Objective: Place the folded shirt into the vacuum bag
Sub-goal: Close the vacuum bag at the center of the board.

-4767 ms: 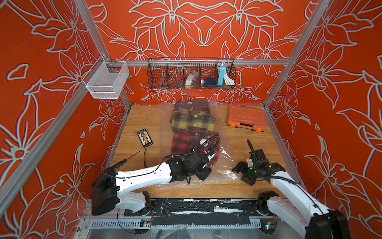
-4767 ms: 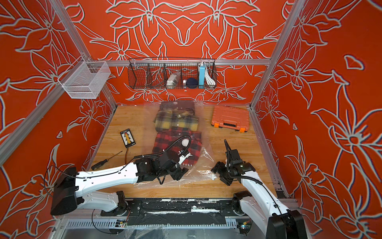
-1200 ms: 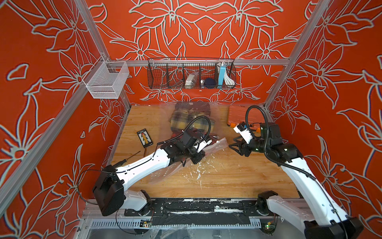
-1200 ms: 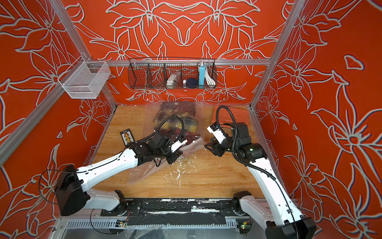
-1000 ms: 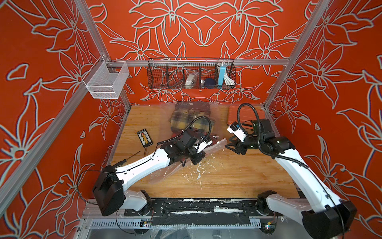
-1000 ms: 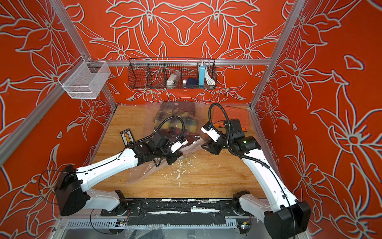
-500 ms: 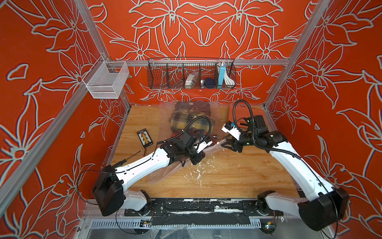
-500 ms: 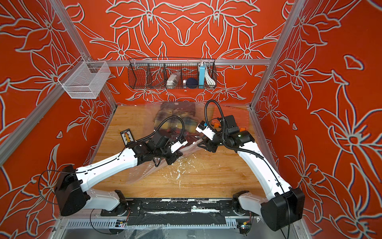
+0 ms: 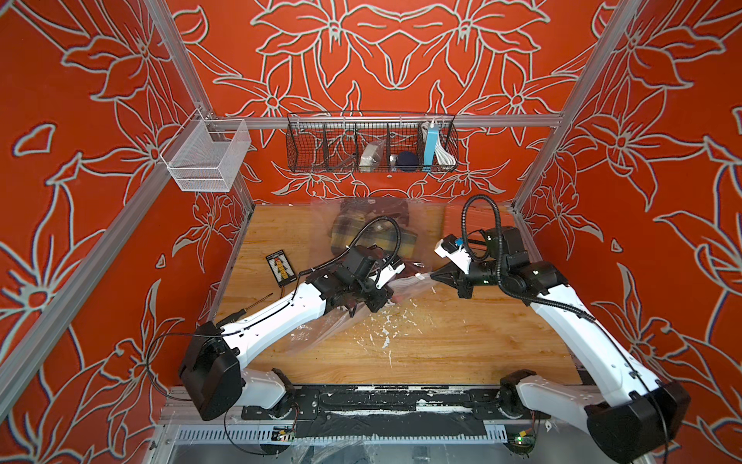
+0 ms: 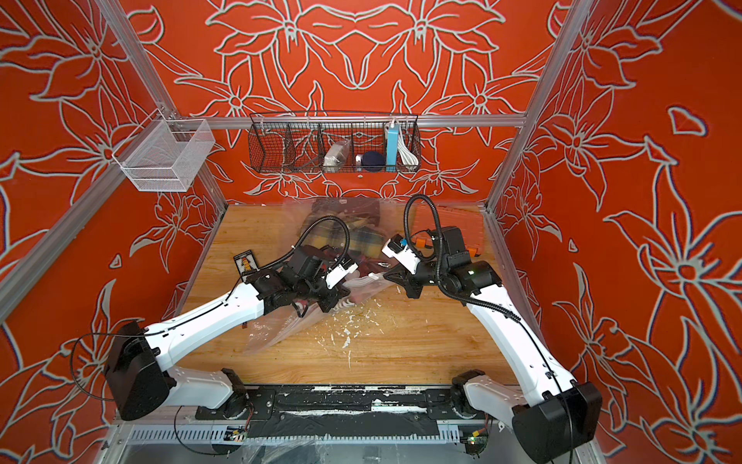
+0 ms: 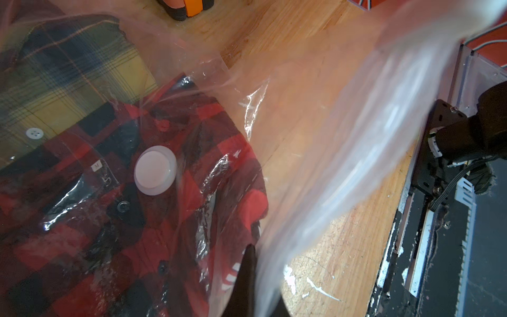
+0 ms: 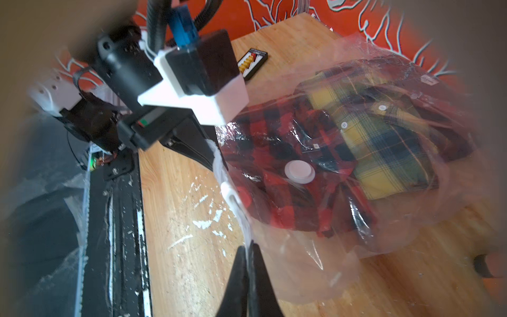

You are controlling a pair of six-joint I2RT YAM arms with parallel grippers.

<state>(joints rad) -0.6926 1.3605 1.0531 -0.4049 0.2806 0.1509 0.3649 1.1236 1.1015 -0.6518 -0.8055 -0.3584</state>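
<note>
The clear vacuum bag lies on the wooden table, its near edge lifted between the two arms. Its white valve disc rests over a folded red-and-black plaid shirt inside it. A yellow plaid shirt lies further in. My left gripper is shut on the bag's edge, and film covers much of the left wrist view. My right gripper is shut on the white zip strip just past its slider clip. In both top views it faces the left gripper.
An orange case sits at the back right behind the right arm. A small black card and a screwdriver lie left of the bag. A wire basket and a white mesh basket hang on the walls.
The right arm has swung left to the bag's raised edge and its jaws have closed on the zip strip. The left gripper has kept its hold and moved away from the table's front edge and slightly left.
</note>
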